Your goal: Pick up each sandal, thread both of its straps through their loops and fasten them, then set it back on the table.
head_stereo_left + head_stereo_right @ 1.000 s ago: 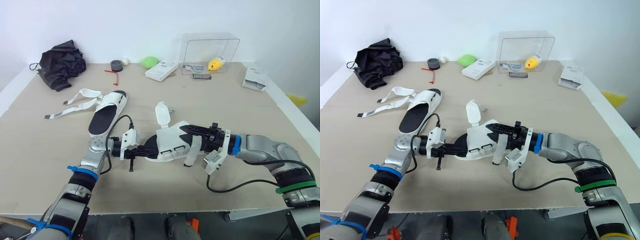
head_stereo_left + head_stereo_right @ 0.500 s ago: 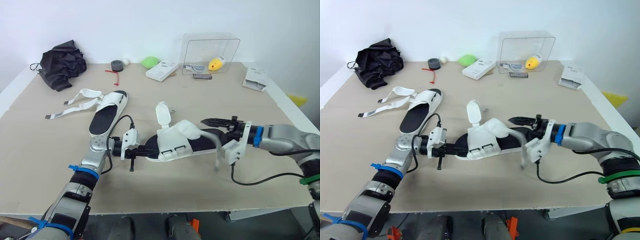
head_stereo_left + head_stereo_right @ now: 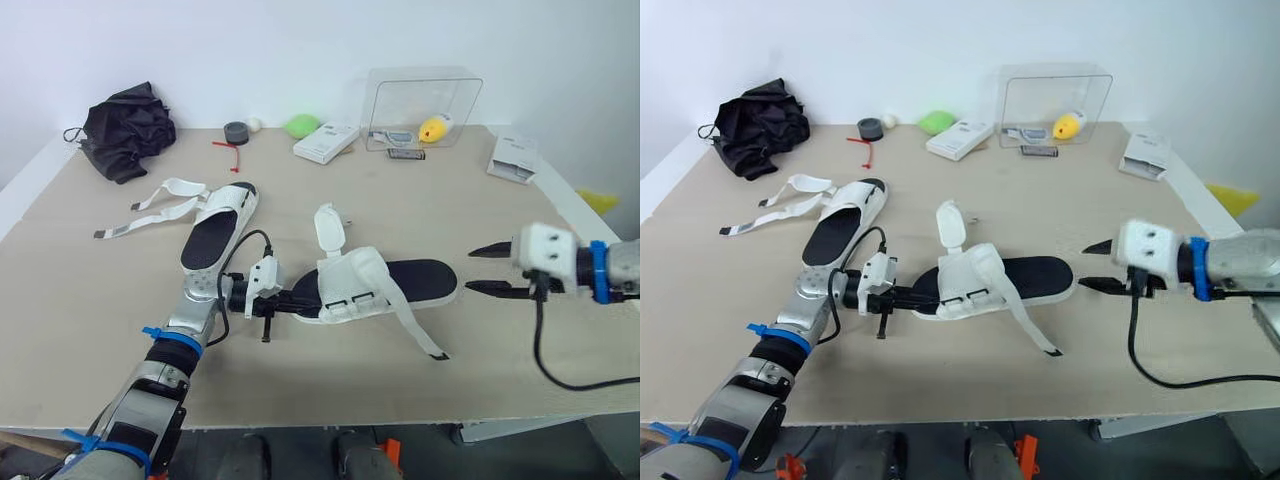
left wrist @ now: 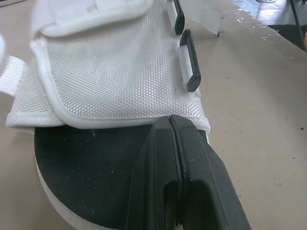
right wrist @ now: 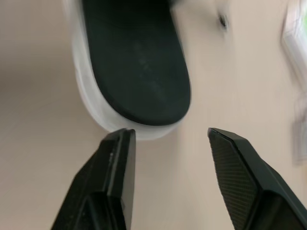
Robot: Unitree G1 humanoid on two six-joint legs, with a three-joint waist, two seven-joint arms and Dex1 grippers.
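The near sandal [image 3: 400, 282], white with a black insole, lies flat on the table [image 3: 80, 290]. My left gripper [image 3: 296, 303] is shut on its toe end; in the left wrist view the fingers [image 4: 158, 163] press together against the white upper [image 4: 115, 72]. One loose strap [image 3: 418, 334] trails toward the table's front edge, and another flap [image 3: 327, 228] stands up. My right gripper [image 3: 478, 270] is open, just clear of the heel [image 5: 144, 76], with nothing in it. The second sandal [image 3: 215, 225] lies further left, its straps [image 3: 150, 200] spread loose.
At the back are a black bag [image 3: 125, 125], a tape roll [image 3: 236, 132], a green object [image 3: 300, 125], a white box [image 3: 325, 142] and a clear case [image 3: 420, 95] holding a yellow item. Another white box [image 3: 515, 158] lies near the right edge.
My right gripper has let go of the sandal's strap and drawn back to the right, open. The strap has dropped onto the table. The left gripper has stayed at the toe.
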